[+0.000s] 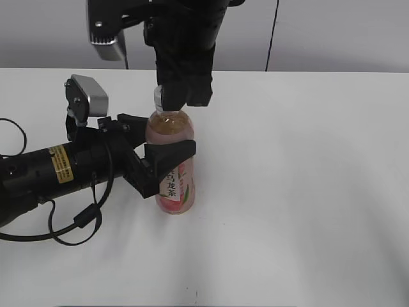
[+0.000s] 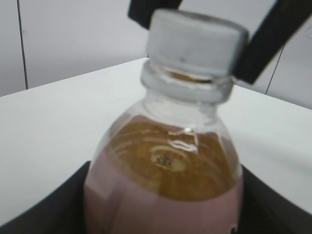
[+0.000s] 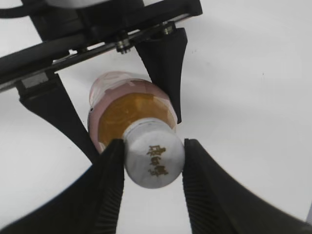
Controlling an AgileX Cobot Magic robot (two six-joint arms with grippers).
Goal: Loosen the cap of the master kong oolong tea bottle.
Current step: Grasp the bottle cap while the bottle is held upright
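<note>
In the middle of the frame you are seeing the master kong oolong tea bottle (image 1: pixel 171 167) standing on the white table (image 1: pixel 307 179), its pink label showing 乌龙茶. The left gripper (image 1: pixel 160 167) is clamping its body, and the right gripper (image 3: pixel 152 161) is pinching the cap (image 3: pixel 154 160) with dark characters on top.

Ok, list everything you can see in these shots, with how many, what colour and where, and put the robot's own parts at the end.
master kong oolong tea bottle: one, clear with pale amber tea and a pink label, upright left of the table's middle.
cap: one, white with a dark logo on top, on the bottle's neck.
table: one, white, under everything.
wall: pale grey panels, behind the table.
cable: one, black, looping on the table at the left.
left end effector: one, black, reaching in from the left, fingers on either side of the bottle's body.
right end effector: one, black, coming down from above, fingers against both sides of the cap.
</note>
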